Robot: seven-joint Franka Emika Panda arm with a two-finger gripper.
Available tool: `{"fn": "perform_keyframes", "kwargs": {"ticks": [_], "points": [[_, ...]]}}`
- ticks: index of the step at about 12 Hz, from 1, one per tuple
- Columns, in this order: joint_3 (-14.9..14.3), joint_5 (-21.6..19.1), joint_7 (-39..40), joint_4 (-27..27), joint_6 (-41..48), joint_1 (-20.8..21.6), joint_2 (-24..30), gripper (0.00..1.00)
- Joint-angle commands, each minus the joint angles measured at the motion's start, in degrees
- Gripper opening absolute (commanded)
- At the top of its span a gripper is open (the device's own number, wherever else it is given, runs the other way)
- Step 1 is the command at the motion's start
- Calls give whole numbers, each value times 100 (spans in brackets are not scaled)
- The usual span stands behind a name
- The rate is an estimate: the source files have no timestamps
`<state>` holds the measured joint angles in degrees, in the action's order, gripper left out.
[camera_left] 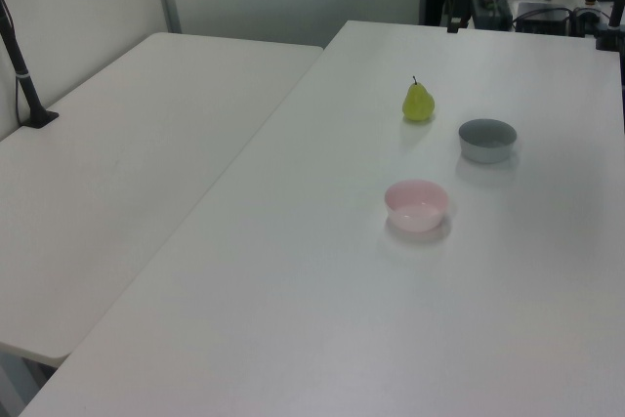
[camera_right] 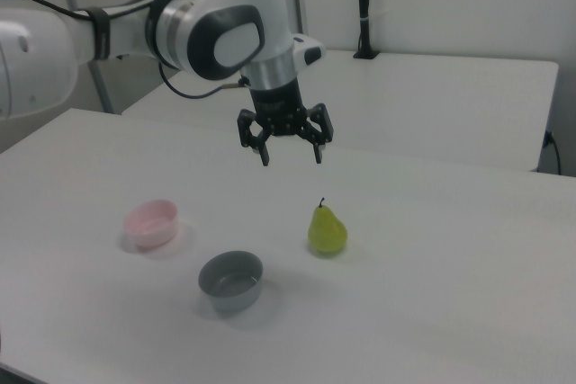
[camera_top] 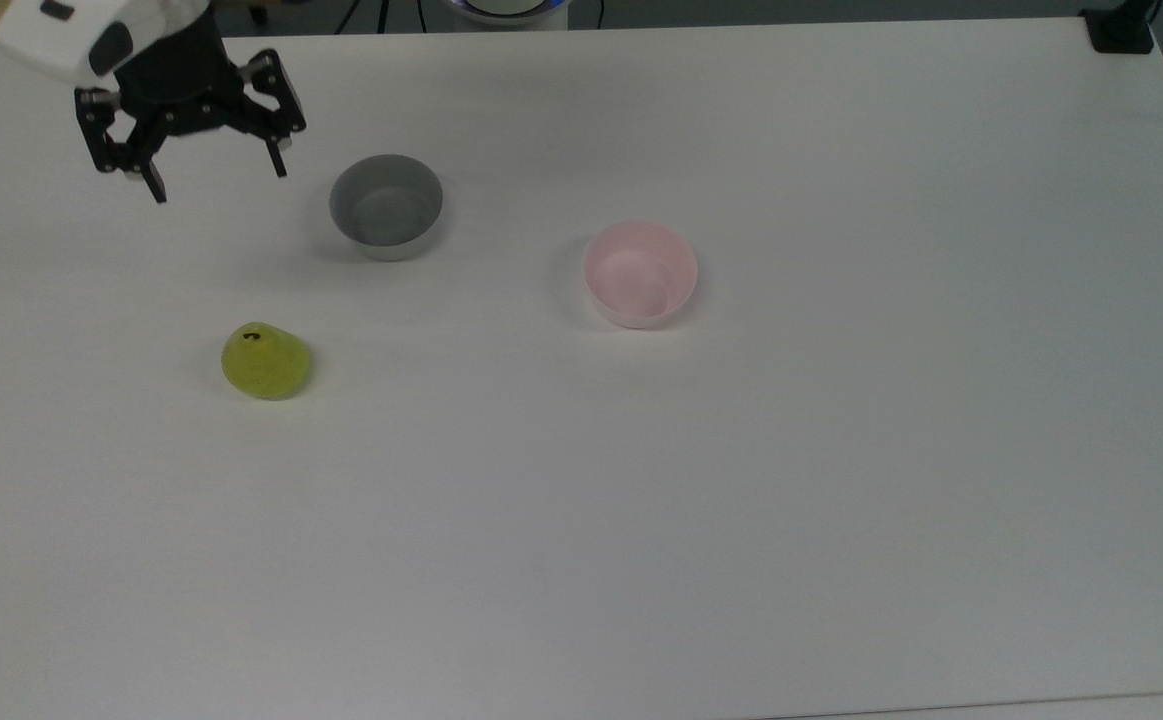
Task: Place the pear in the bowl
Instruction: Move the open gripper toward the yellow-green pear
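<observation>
With jaws spread wide above the desk (camera_top: 841, 500), the gripper (camera_right: 288, 152) could knock the upright pear (camera_right: 327, 229) over (rounded) if it descends off-centre.

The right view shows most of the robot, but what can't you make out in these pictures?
- Arm base: cut off by the right view's left edge.
- Grey bowl floor nearest the camera: hidden by its own wall in the left view.
- Pear underside: hidden against the table.
- Gripper height over the table: unclear from the top view.
</observation>
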<state>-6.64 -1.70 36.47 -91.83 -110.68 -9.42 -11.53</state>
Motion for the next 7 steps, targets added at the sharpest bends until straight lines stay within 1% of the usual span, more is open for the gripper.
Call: {"fn": "perform_keyframes", "kwargs": {"ticks": [1,3,7], "points": [[-22,56,88,-160,-584,20,-323,100],[-22,56,88,-169,-796,20,-534,100],[-22,64,97,-230,-1148,20,-763,100]]}}
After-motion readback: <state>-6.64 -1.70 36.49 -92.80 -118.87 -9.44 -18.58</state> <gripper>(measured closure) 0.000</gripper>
